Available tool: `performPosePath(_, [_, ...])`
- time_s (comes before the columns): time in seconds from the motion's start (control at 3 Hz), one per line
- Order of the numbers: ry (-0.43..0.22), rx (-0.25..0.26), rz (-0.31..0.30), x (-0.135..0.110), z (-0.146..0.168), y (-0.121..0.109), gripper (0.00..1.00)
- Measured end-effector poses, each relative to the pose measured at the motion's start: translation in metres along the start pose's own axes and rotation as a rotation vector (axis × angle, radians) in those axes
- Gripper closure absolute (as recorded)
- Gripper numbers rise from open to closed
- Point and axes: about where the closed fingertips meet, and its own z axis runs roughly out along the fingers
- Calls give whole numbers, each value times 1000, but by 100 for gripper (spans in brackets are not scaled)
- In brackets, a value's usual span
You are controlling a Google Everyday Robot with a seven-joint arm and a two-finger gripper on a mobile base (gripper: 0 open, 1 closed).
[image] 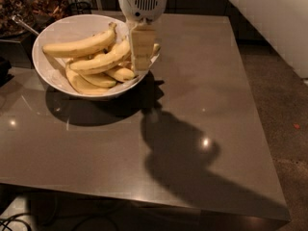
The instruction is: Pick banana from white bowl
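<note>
The white bowl [54, 30] stands at the back left of the grey table and holds several bananas. The banana [98, 62], long and gently curved, lies across the middle of the pile. It lies just below an equally long banana with an upturned stem [77, 47]. Shorter bananas [120, 73] lie under them. My gripper [141, 66] hangs down from its white wrist [143, 3] over the bowl's right side. It is at the right end of the banana and hides that tip.
Dark containers [45, 4] and a metal handle [24, 25] sit behind the bowl at the back left. The grey table [192, 129] reaches to the front and right edges, with floor [284, 105] beyond. The arm's shadow falls across the table's middle.
</note>
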Motion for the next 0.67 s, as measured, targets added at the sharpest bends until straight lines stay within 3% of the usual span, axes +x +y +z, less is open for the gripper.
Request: performPosePath(0.67, [8, 19, -93, -22, 4, -11, 32])
